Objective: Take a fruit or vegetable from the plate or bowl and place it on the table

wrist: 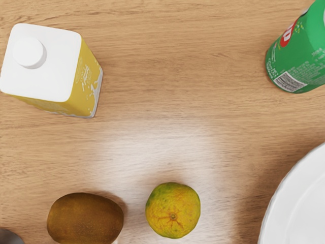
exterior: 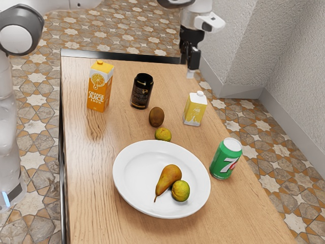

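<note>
Wooden table (exterior: 91, 203) below, green can (wrist: 299, 56) and plate (wrist: 304, 203) running out of wrist view, gripper (exterior: 191, 67) hovering, finger spread impossible to tell!

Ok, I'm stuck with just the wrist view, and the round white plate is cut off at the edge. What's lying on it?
Observer: A brown-yellow, long-necked pear and a round yellow-green citrus fruit, lying side by side.

Operator: Got it. And that dark rounded thing clipped by my corner, near the oval brown kiwi, what's that?

Observer: That's a tall black can with gold lettering, standing upright on the light wooden table.
</note>
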`<state>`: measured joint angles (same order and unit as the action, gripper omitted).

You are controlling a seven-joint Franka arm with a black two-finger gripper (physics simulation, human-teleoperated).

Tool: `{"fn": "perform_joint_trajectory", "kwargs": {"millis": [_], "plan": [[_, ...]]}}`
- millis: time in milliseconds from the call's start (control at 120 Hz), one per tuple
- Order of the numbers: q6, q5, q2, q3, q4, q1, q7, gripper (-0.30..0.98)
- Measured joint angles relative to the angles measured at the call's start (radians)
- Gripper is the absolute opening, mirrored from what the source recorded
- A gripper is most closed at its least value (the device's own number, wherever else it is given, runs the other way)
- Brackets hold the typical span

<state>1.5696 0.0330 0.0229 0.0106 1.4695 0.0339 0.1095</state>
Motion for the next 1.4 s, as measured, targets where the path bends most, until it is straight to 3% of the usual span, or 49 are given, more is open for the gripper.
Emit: {"fn": "perform_joint_trajectory", "kwargs": {"millis": [233,358,500,725,850,942,1175,1400], "plan": [[0.002,-0.006,-0.007,0.01,-0.029,0.067,0.068,0.69],[0.003,-0.033,-0.122,0.062,-0.118,0.112,0.095,0.69],[0.01,-0.043,-0.203,0.164,-0.174,-0.002,0.119,0.68],[0.014,-0.048,-0.213,0.18,-0.192,0.001,0.147,0.69],[0.051,-0.063,-0.196,0.18,-0.122,-0.083,0.16,0.69],[0.065,-0.068,-0.161,0.18,-0.073,-0.201,0.168,0.69],[0.11,-0.028,0.057,0.178,0.23,-0.513,0.185,0.68],[0.177,0.003,0.072,0.176,0.321,-0.458,0.196,0.69]]}}
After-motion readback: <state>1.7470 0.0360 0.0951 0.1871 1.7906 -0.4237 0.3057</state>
